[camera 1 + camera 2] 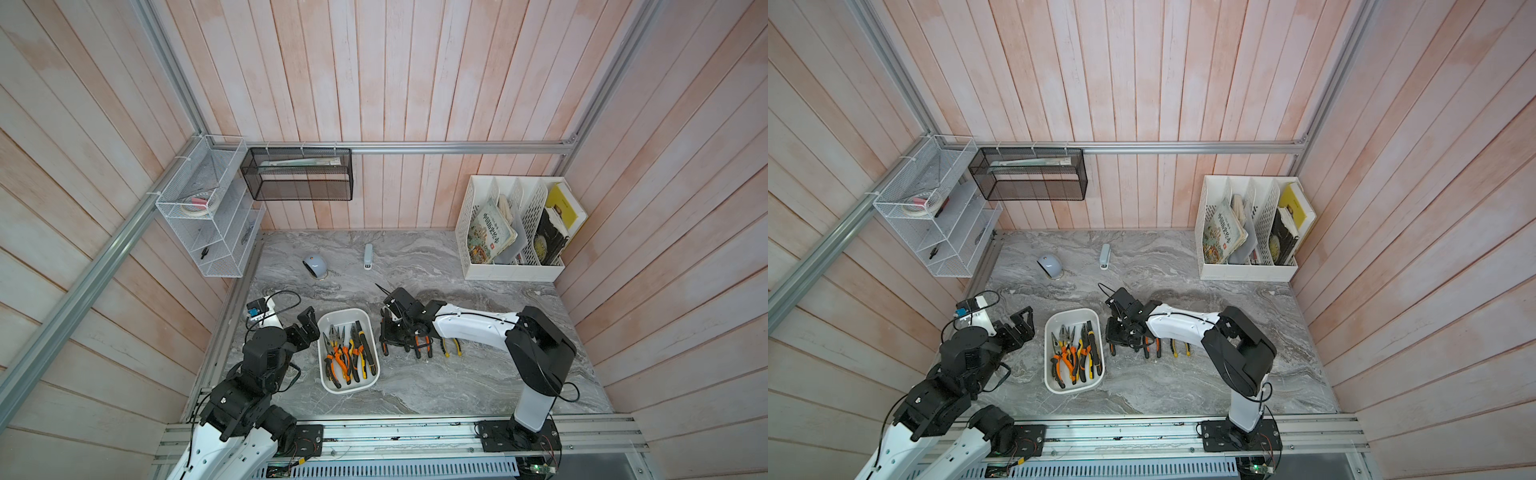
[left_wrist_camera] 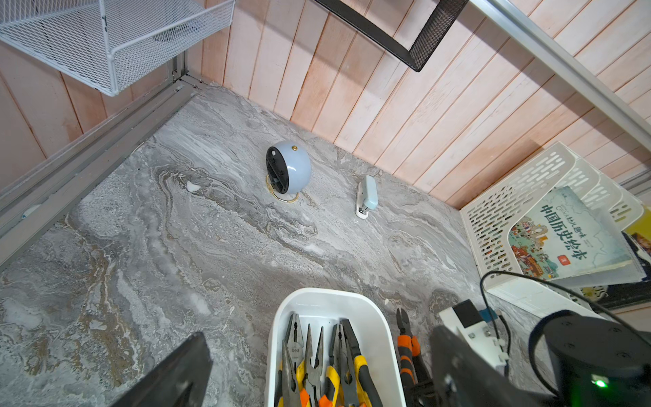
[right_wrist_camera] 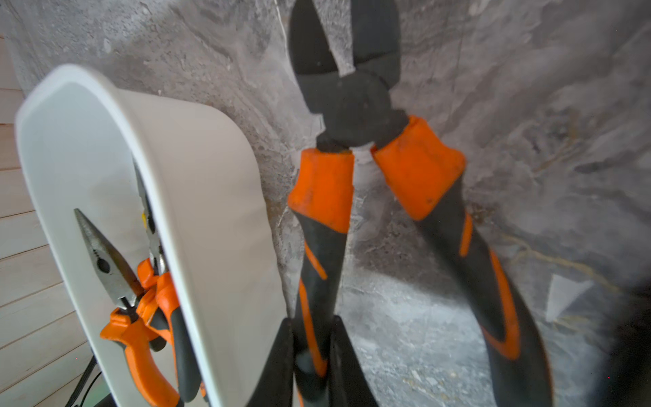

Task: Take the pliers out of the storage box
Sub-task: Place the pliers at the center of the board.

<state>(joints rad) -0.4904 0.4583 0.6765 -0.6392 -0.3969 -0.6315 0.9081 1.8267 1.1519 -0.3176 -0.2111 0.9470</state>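
Pliers (image 1: 349, 353) are lying heaped in the white storage box (image 1: 345, 320) on the grey marbled tabletop (image 1: 436, 386), several pairs with orange or yellow handles. The right gripper (image 3: 313, 356) is clamping one handle of an orange-and-black diagonal cutter (image 3: 352, 102) just outside the box's right wall, dark jaws pointing toward the back wall; whether it is touching the tabletop cannot be told. An orange-handled pair (image 1: 423, 347) and a yellow-handled pair (image 1: 451, 347) are lying just beyond, under the right arm. The left gripper (image 1: 307, 322) is hovering beside the box's left wall, fingers spread wide apart.
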